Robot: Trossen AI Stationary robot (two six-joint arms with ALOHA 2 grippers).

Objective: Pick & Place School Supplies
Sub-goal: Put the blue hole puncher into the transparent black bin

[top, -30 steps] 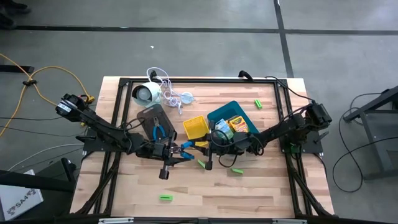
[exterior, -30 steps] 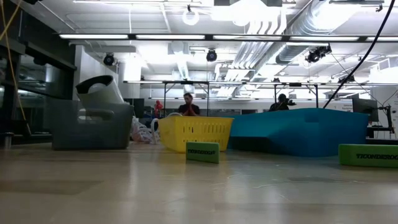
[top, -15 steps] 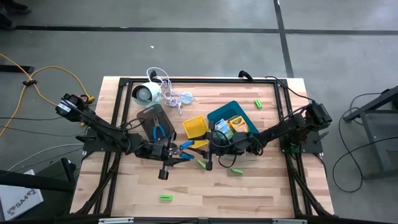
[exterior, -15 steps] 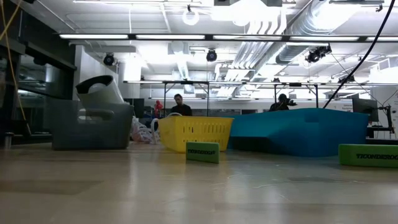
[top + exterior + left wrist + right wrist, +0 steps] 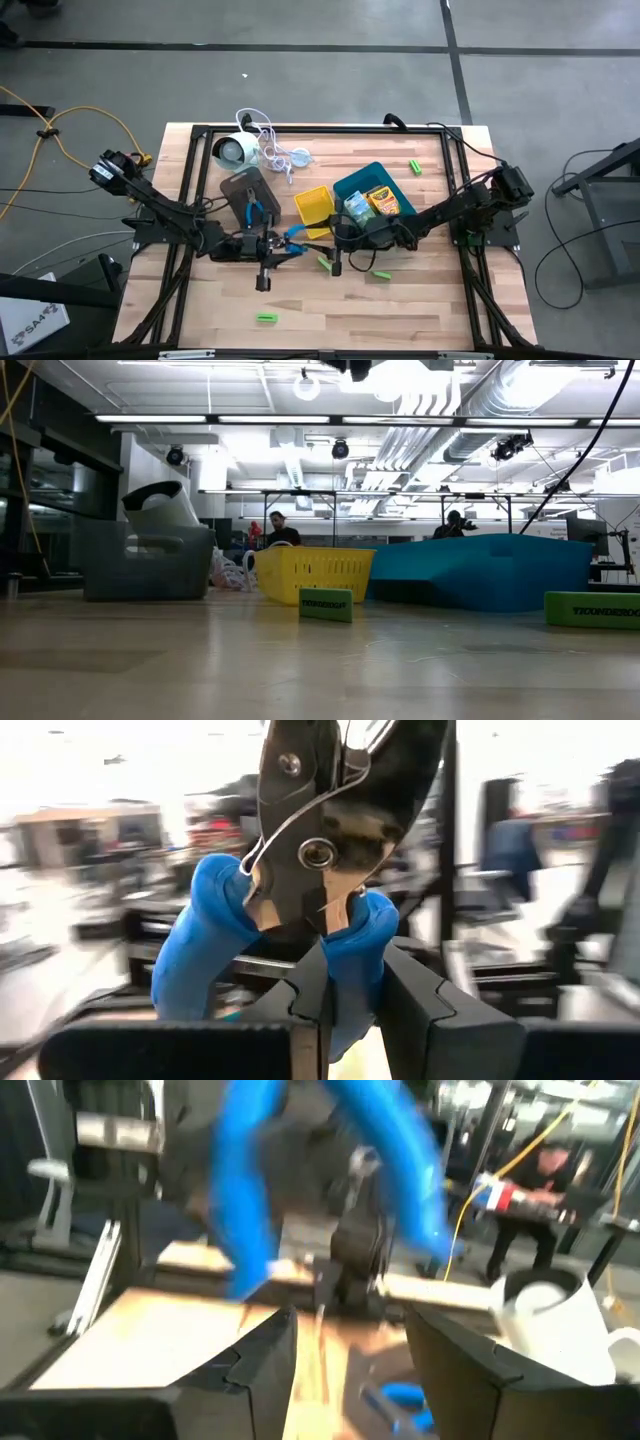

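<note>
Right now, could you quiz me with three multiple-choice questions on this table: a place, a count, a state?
1. Where does the loose pair of blue-handled metal pliers lie? A grey plastic tray; B yellow tray; C blue tray.
2. How many small bright-green blocks lie on the bare wooden tabletop? A two; B four; C seven.
3. The left end effector is: A open, empty; B shut on another pair of blue-handled pliers; C out of sight.
Answers: A, the high view shows it inside; B, four lie scattered; B, the handles sit clamped.
</note>
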